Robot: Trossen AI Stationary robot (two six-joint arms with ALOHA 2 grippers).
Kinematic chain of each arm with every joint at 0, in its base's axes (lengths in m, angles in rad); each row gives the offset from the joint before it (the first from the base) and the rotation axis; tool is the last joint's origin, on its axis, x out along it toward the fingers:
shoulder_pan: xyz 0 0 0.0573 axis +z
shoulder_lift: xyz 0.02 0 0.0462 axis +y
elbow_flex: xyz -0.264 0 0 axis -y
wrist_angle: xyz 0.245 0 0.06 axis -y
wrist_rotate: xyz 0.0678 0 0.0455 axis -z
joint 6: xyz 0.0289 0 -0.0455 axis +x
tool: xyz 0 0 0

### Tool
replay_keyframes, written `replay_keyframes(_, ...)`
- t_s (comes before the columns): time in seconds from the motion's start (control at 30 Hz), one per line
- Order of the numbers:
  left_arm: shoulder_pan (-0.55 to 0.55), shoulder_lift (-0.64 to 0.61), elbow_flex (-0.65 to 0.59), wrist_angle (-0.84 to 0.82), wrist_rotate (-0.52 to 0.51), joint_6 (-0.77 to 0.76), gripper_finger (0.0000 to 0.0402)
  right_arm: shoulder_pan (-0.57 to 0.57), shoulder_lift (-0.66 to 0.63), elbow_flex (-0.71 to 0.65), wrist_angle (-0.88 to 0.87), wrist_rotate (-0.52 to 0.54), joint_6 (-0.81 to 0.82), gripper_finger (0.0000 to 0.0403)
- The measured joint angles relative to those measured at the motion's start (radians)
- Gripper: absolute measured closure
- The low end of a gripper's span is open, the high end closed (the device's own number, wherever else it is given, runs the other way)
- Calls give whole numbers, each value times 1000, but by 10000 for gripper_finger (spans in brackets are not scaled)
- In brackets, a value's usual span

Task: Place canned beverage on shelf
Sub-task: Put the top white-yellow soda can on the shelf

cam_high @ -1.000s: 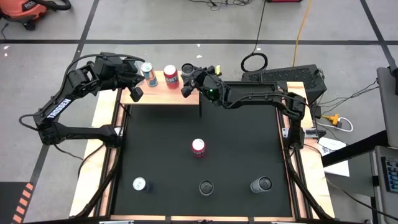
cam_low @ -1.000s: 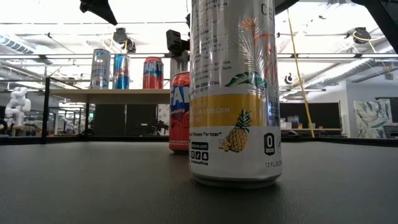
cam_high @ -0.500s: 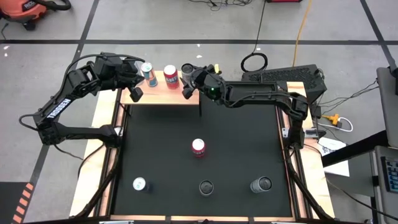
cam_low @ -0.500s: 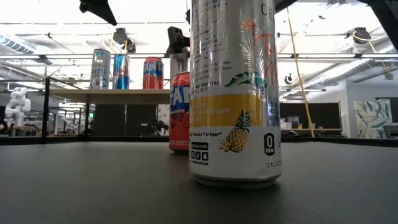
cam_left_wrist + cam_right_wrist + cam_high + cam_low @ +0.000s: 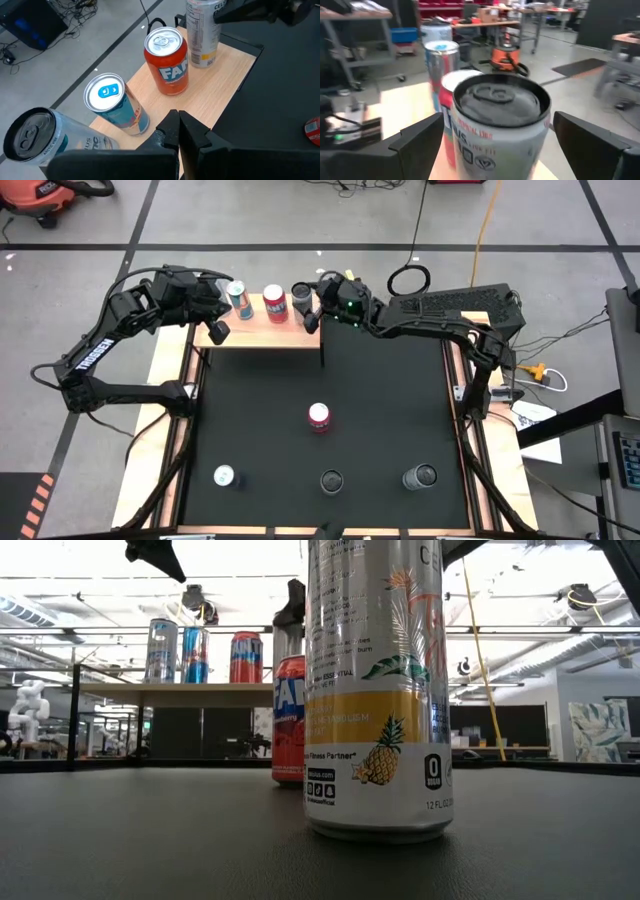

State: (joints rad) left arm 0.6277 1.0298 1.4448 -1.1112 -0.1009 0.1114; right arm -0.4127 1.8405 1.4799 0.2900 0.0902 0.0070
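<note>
Right claw [image 5: 314, 308] open, seemingly astride the silver can [image 5: 301, 293] on the shelf [image 5: 262, 332].

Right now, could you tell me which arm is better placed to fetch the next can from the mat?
Probably the right. Its hand sits open by the silver can on the shelf, nearer the red can on the mat. The left hand is shut over the shelf's far end.

A black mat-covered table [image 5: 390, 430] is edged with wooden strips. Four upright cans are spread across it. At the back, a pale wood shelf [image 5: 262, 330] on a black frame is loaded with four cans.
</note>
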Motion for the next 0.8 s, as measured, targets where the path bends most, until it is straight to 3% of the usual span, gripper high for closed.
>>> replay_keyframes(0.13, 0, 0, 0, 0, 0, 0, 401, -16, -1, 0, -1, -30, -23, 48)
replay_keyframes(0.33, 0, 0, 0, 1, 0, 0, 401, -52, -1, 0, -2, -276, -48, 48)
replay_keyframes(0.8, 0, 0, 0, 2, 1, 1, 401, -59, -1, 0, -32, -246, -101, 59)
